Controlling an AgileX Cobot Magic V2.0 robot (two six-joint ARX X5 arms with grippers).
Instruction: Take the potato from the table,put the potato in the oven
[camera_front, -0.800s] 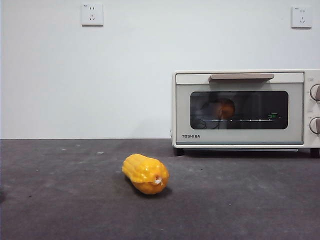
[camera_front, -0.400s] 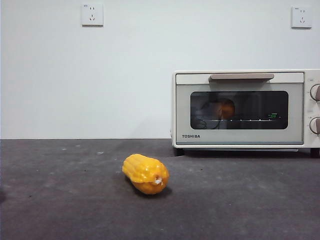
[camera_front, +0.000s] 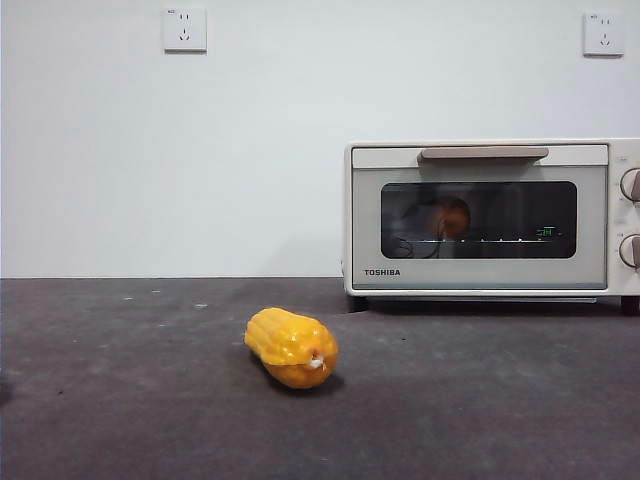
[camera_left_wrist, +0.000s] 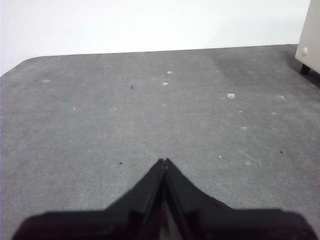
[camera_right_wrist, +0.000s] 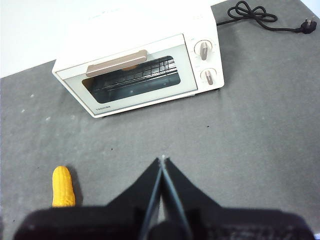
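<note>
a: how far along is this?

b: looks finished, going by how things lie. the oven (camera_front: 480, 218) has its door shut, and through the glass there's a round orange-brown lump on the rack at the left end. i take that for the potato (camera_front: 452, 215), though the glass is dark and reflective.

a: anything left on the table (camera_front: 150, 400)?

b: only the corn (camera_front: 291, 347), lying on its side well in front of the oven and off to one side. no potato out there in any view.

a: and the arms?

b: both waiting, away from the oven. the left gripper (camera_left_wrist: 164, 161) has its jaws pressed together over bare table, holding nothing. the right gripper (camera_right_wrist: 162, 159) is the same, tips touching, empty, looking down on the oven and corn from above.

a: so nothing left?

b: nothing i can judge as undone.
</note>
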